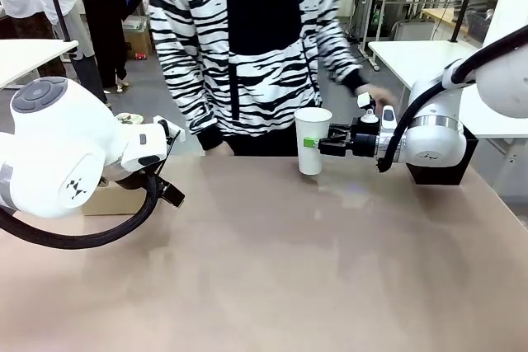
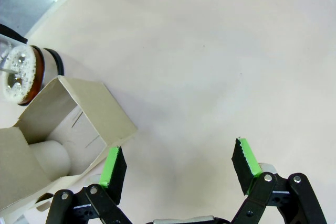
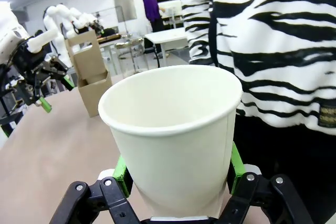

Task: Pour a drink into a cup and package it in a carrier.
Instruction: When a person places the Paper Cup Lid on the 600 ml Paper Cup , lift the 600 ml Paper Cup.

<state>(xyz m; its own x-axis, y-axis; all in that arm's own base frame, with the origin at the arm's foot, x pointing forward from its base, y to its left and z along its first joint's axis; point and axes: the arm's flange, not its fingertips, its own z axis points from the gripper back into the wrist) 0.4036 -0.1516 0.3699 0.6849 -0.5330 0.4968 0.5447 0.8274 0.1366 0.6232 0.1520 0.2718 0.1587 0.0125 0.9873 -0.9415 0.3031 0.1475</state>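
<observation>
A white paper cup stands upright at the table's far edge, and my right gripper is shut on its side. From the right wrist, the cup sits between the green pads, and it looks empty. The brown cardboard carrier stands at the left, behind my left arm. My left gripper is open above bare table, just beside the carrier. A round glass carafe with a brownish edge stands beyond the carrier; how much drink it holds I cannot tell.
A person in a black-and-white striped top stands at the far side, one hand close above my right wrist. A black box sits behind my right arm. The tan tabletop stretches bare across the middle and front.
</observation>
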